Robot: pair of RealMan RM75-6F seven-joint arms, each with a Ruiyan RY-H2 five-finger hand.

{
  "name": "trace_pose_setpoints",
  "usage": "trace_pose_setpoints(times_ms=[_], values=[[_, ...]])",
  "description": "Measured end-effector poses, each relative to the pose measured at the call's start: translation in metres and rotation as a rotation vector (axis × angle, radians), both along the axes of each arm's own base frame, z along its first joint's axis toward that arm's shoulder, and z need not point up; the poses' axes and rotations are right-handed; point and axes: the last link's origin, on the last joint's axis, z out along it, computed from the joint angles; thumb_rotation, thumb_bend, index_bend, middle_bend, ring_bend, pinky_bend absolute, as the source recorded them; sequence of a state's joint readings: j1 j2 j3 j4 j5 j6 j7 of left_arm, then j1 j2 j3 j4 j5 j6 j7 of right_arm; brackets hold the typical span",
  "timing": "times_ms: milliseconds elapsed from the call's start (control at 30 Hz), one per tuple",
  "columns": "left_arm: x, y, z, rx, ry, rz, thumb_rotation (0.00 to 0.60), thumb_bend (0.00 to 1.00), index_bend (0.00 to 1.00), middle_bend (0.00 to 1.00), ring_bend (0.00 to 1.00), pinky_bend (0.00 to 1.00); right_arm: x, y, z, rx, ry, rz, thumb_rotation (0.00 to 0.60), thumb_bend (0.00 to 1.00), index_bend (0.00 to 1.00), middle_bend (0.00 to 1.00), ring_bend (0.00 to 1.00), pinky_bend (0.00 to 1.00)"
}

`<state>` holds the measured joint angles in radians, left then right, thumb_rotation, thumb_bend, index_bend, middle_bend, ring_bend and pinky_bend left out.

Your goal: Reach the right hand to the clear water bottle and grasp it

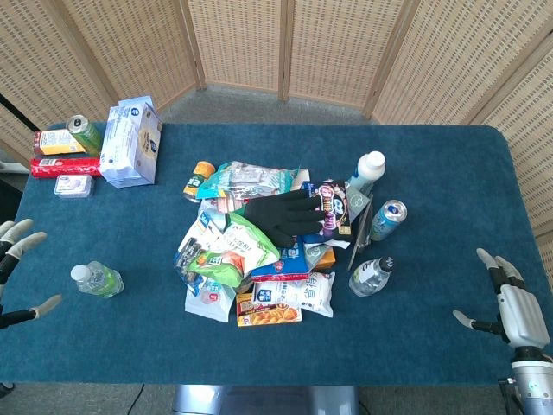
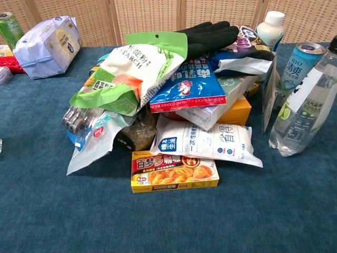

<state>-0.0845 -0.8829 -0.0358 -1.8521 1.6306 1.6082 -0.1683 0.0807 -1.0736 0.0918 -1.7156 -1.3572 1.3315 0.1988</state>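
Note:
The clear water bottle, black-capped with a white label, stands on the blue table at the right edge of the snack pile; in the chest view the same bottle stands out at the far right. My right hand is near the table's front right corner, fingers spread and holding nothing, well to the right of the bottle. At the table's left edge my left hand is also spread and holding nothing. Neither hand shows in the chest view.
A pile of snack packets topped by a black glove fills the table's middle. A blue can and a white-capped bottle stand behind the clear bottle. A small greenish bottle stands at the left; boxes and a green can sit at the back left.

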Motion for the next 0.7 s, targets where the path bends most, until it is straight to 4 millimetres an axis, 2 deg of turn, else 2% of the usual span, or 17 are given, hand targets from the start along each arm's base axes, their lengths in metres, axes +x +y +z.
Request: trace_pose_setpoints(times_ms=[367,533,700], values=[[0.004,-0.004,0.004,0.024,-0.013,-0.024,0.6,0.0,0.2,0.0,0.0,0.0,0.002,-0.005,-0.008,0.019,-0.052,-0.004,0.6,0.0,0.0,0.0,0.0,0.0],[0.005,-0.004,0.003,0.026,-0.01,-0.024,0.6,0.0,0.2,0.0,0.0,0.0,0.012,-0.017,-0.016,0.022,-0.183,0.012,0.6,0.0,0.0,0.0,0.0,0.0],[0.005,-0.005,0.003,0.034,-0.011,-0.024,0.6,0.0,0.2,0.0,0.0,0.0,0.031,-0.033,-0.026,0.025,-0.274,0.061,0.6,0.0,0.0,0.0,0.0,0.0]])
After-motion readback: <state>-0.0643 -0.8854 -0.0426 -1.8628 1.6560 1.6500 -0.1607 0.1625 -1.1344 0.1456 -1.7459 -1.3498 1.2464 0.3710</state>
